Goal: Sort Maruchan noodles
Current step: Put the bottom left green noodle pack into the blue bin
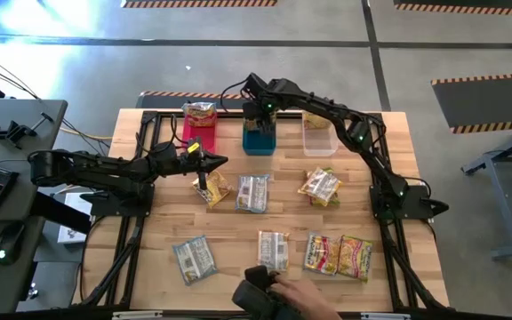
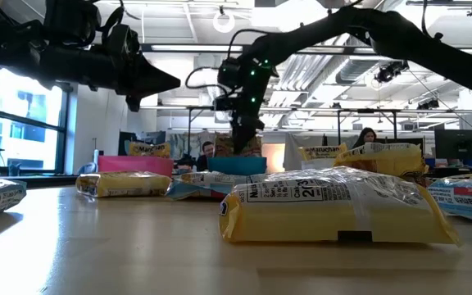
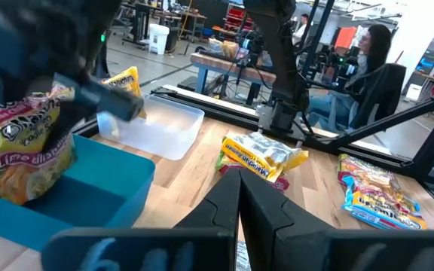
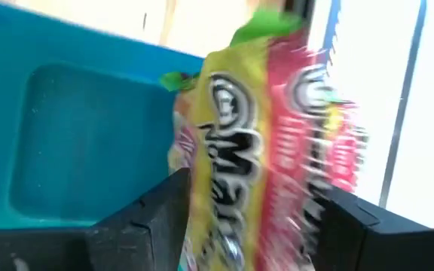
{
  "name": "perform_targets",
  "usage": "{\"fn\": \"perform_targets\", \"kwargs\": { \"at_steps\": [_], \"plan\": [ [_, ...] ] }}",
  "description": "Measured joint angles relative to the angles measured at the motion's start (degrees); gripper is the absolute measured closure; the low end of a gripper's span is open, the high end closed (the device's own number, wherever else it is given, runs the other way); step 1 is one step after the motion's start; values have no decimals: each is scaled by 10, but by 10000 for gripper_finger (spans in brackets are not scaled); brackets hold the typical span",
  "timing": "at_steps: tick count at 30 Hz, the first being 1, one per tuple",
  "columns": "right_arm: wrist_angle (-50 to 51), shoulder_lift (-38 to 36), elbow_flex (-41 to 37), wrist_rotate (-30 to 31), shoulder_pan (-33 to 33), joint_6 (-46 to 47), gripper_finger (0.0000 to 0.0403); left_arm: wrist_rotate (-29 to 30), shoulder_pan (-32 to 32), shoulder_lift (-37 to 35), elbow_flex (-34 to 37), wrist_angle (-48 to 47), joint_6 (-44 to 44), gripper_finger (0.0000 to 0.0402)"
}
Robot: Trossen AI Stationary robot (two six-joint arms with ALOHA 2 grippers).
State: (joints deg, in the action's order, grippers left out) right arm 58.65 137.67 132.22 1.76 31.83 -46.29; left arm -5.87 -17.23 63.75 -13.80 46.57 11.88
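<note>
My right gripper (image 1: 260, 120) hangs over the blue bin (image 1: 260, 142) at the far side, pointing steeply down, its fingers spread wide. A yellow and red noodle packet (image 4: 262, 150) stands upright between them, its lower part inside the bin (image 3: 21, 150). My left gripper (image 1: 219, 162) is shut and level above the table's left middle, touching nothing. Several more packets lie flat on the table, among them a yellow one (image 1: 212, 188) and a silvery one (image 1: 252, 193). Another yellow packet (image 1: 201, 113) sits in the pink bin (image 1: 198, 132). My right gripper (image 4: 251, 218) has one finger (image 4: 157, 211) on each flat face of the packet's upper part, coming from above. The picture is blurred there, so I cannot tell whether the fingers touch it. The packet stands on end in the blue bin.
A clear bin (image 1: 318, 135) stands to the right of the blue one. Packets lie in a row near the front edge (image 1: 273, 249) (image 1: 356, 257) and one at the left front (image 1: 194, 260). A person's hand (image 1: 302, 292) holds a dark object at the near edge.
</note>
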Motion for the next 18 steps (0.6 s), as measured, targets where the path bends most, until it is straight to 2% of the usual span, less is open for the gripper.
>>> {"fn": "perform_targets", "kwargs": {
  "at_steps": [6,10,18],
  "plan": [
    [7,-35,0,1,4,28,190,0,0,0,0,0,0,401],
    [23,-51,0,-27,13,60,197,0,0,0,0,0,1,401],
    [70,-49,0,-118,11,88,263,0,0,0,0,0,5,401]
  ]
}}
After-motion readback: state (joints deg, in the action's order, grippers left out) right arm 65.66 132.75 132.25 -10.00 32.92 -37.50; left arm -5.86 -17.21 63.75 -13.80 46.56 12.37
